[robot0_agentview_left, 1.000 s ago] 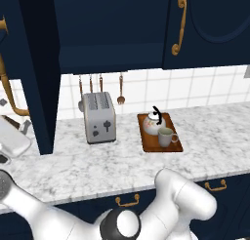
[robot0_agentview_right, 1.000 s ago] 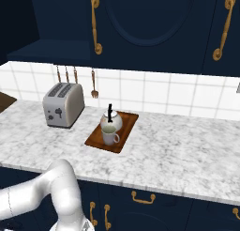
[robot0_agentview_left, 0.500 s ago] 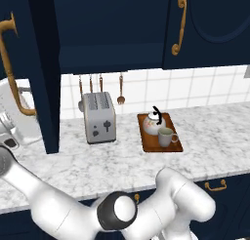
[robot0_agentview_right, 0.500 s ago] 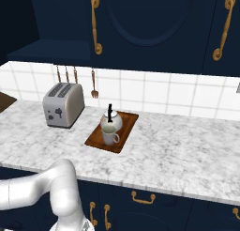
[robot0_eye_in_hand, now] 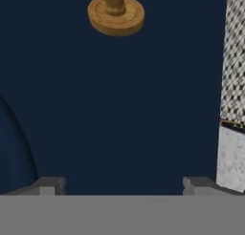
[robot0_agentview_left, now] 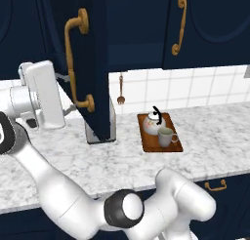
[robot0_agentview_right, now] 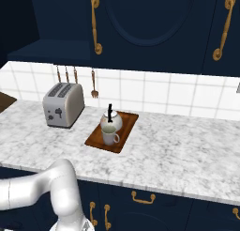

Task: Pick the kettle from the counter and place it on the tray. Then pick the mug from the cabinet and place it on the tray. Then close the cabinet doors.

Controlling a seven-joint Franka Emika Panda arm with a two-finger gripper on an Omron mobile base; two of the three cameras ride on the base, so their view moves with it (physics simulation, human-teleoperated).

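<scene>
- Kettle (robot0_agentview_left: 154, 122) and mug (robot0_agentview_left: 165, 136) sit on the tray (robot0_agentview_left: 173, 146), frame centre.
- My gripper (robot0_eye_in_hand: 123, 184), jaws spread wide and empty, faces the open cabinet door (robot0_agentview_left: 90, 63), upper left.
- Next, I judge: push it shut.

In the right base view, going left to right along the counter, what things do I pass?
Toaster → fork hanging on the wall tiles → tray, carrying the kettle with the mug in front of it.
</scene>
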